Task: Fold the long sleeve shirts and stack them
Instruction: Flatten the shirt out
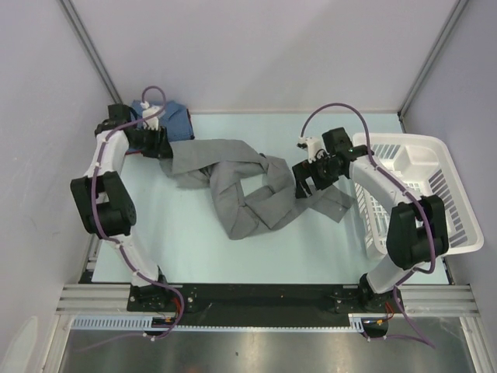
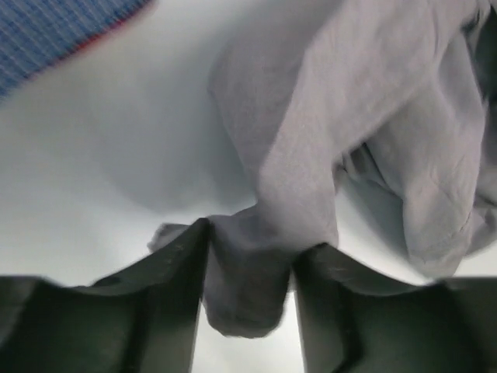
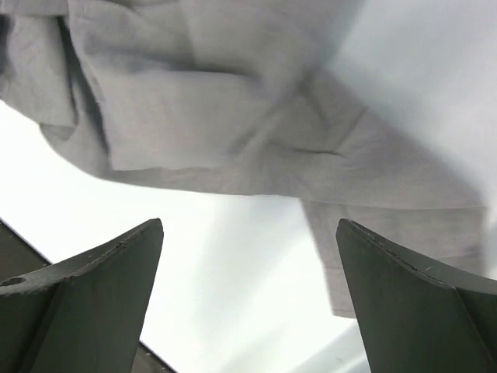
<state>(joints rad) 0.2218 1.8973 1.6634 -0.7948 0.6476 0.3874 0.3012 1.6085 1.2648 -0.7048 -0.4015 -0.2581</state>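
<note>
The plain mid-grey collared shirt (image 1: 241, 186) sprawls rumpled on the pale surface (image 1: 186, 249), its long axis running left to right between the arms. The left gripper (image 1: 159, 145) pinches its left end. The right gripper (image 1: 304, 183), spread wide and holding nothing, hovers over its right end. One folded blue checked shirt (image 1: 177, 123) lies far left.

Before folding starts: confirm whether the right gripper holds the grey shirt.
No, the right gripper is open, the grey shirt clear of its fingers.
</note>
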